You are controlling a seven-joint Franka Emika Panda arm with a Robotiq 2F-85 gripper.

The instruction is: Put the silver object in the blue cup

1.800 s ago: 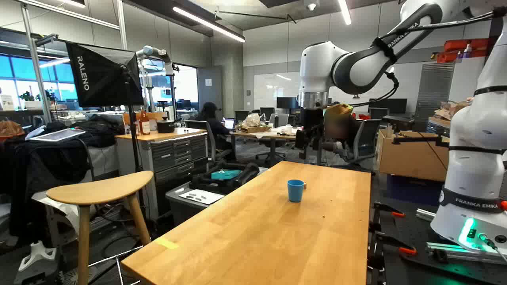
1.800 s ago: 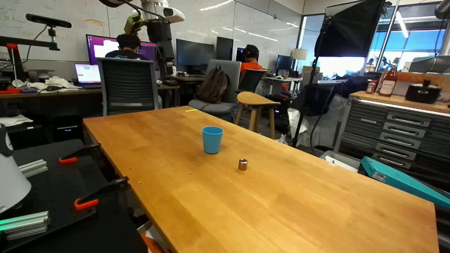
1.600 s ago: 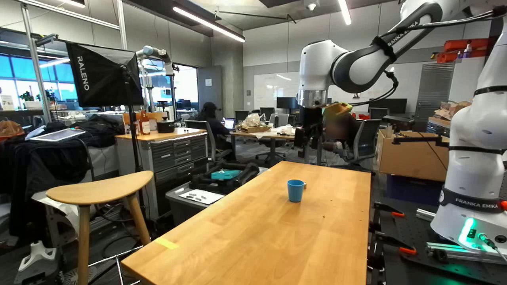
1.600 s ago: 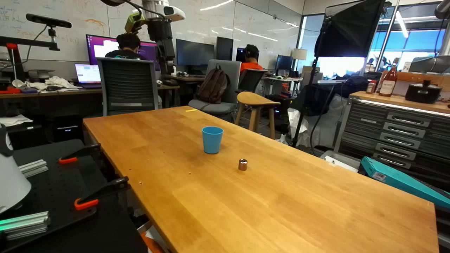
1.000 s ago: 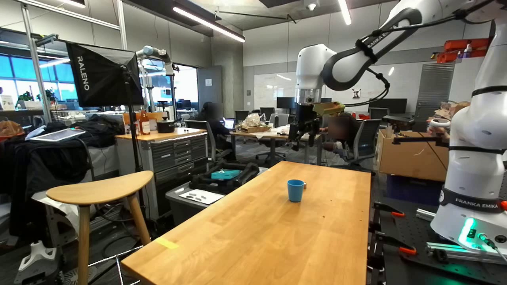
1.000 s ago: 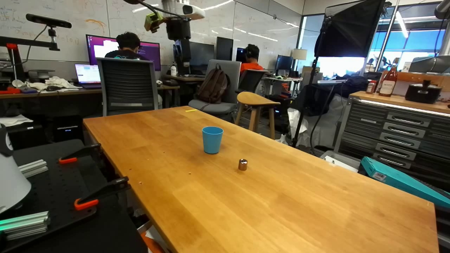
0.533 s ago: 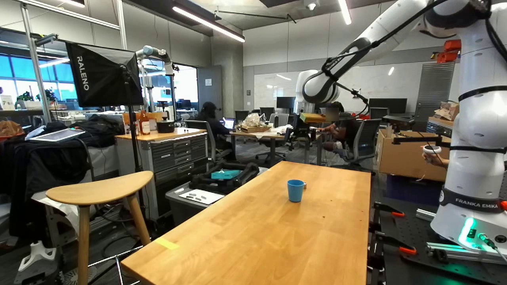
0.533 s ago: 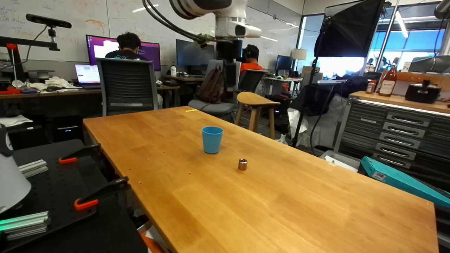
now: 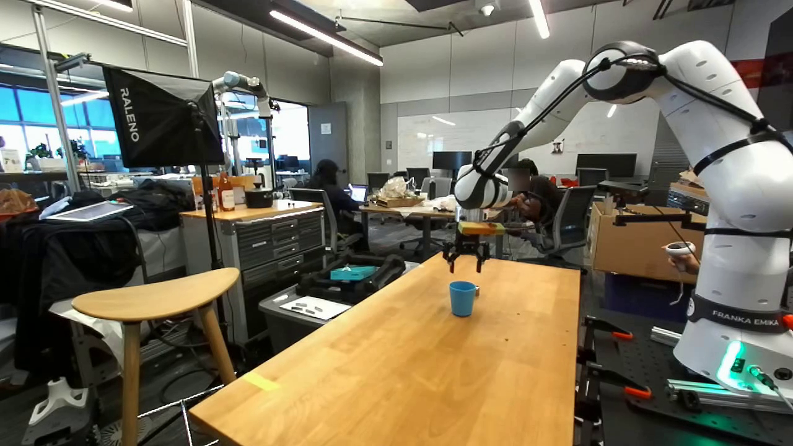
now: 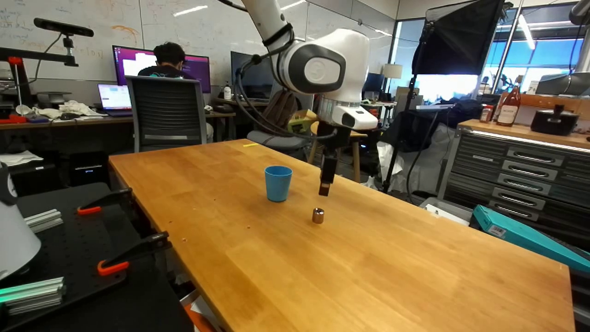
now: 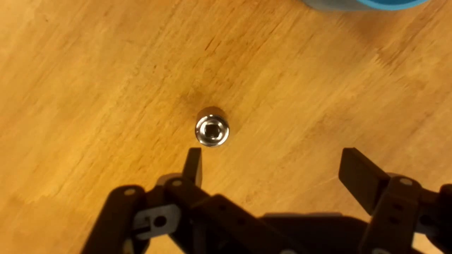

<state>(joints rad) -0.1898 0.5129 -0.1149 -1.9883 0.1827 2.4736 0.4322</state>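
The silver object is a small shiny cylinder with a square hole in its top. It stands upright on the table in an exterior view [image 10: 318,216] and in the wrist view [image 11: 212,130]; the cup partly hides it in an exterior view [image 9: 477,290]. The blue cup [image 10: 278,184] stands upright beside it, apart from it, and shows at the top edge of the wrist view [image 11: 335,5]. My gripper [image 9: 465,266] is open and empty above the table. In the wrist view the silver object lies just ahead of the left fingertip, not between the fingers of the gripper [image 11: 272,160].
The long wooden table [image 10: 392,258] carries the cup and the silver object. Black clamps with orange ends [image 10: 113,268] grip its robot-side edge. A wooden stool [image 9: 158,294] and a softbox lamp [image 9: 164,118] stand beyond the opposite side. A person sits in the background [image 10: 168,60].
The arm has reached out and come down, bringing the gripper from high up to a little above the table near the silver object. The cup and the silver object have not moved.
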